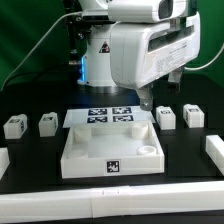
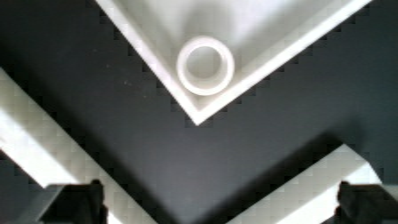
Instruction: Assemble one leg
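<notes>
Four small white legs with tags stand on the black table, two at the exterior view's left (image 1: 14,126) (image 1: 47,123) and two at its right (image 1: 166,117) (image 1: 193,115). The large white square tray (image 1: 72,150) lies in the middle front. My gripper (image 1: 148,103) hangs by the tray's near right corner, apart from the legs. In the wrist view my gripper (image 2: 217,208) is open and empty, with its dark fingers (image 2: 71,205) wide apart. That view shows a tray corner with a round socket (image 2: 206,65). No leg shows there.
The marker board (image 1: 110,115) lies flat just behind the tray. White bars lie at the exterior view's left edge (image 1: 5,160) and right edge (image 1: 213,150). The arm's white body fills the upper middle. White strips (image 2: 36,140) cross the wrist view near the fingers.
</notes>
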You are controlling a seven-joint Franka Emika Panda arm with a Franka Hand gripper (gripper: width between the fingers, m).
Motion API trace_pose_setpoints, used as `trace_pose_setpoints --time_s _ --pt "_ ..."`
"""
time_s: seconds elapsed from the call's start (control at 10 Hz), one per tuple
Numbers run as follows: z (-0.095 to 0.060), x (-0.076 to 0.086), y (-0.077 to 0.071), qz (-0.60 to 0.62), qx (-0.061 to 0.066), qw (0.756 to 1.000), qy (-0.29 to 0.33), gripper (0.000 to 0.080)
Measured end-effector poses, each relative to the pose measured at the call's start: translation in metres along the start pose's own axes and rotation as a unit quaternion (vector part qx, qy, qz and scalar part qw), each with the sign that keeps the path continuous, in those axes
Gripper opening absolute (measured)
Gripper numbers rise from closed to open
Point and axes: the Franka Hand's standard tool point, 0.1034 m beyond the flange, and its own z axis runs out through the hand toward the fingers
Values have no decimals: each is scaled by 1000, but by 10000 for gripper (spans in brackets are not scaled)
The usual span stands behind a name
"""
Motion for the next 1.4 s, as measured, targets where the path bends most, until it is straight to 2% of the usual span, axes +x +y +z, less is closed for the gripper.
trace_pose_setpoints --time_s 0.6,0.8,1.1,1.2,1.4 --pt "0 0 0 -21 -1 1000 0 650" --pt "-7 -4 -2 -30 -4 1000 1 650" --pt "-3 -40 -9 -237 -17 971 5 650" --pt "-1 -48 -7 -291 -19 956 4 650" --pt "-4 -48 -4 -317 -22 948 5 650"
